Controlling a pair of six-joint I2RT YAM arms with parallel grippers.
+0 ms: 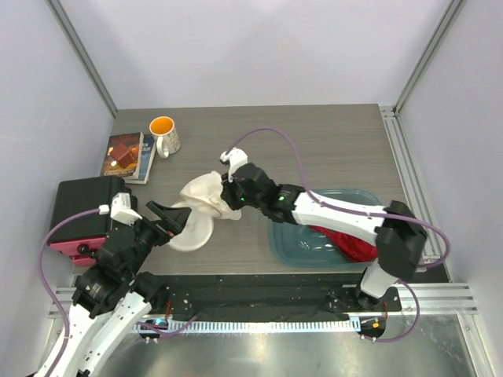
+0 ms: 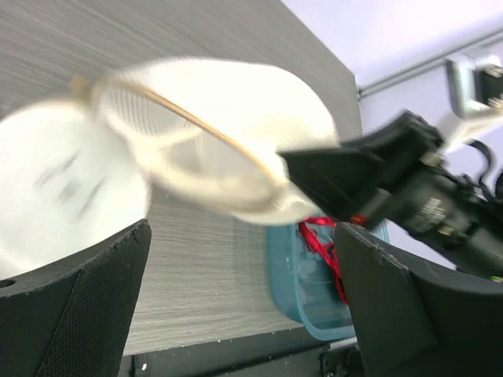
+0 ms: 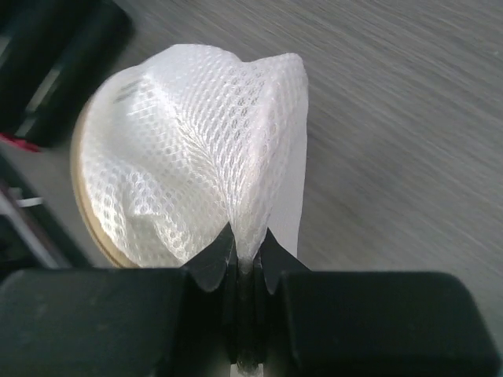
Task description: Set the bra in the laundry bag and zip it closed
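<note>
White mesh of the laundry bag [image 3: 196,157], mid-table, is clenched in the right gripper [image 3: 247,253], the left gripper [image 2: 244,236] gaping empty beside it — such a thin pinch could slip before the bra [image 1: 347,240], in the right-hand bin [image 1: 299,245], goes in.

Far-left on your grey wood-grain counter [image 1: 330,149]: a white ceramic mug with an orange interior [image 1: 165,135], upright, handle toward the near side. Just beside it, to its left, a small stack of paperback books with a dark red cover on top [image 1: 126,155]. Nearer, at the left edge, a black rectangular case on a red base [image 1: 78,216]. On your right, a shallow teal translucent plastic tray [image 1: 299,245].
</note>
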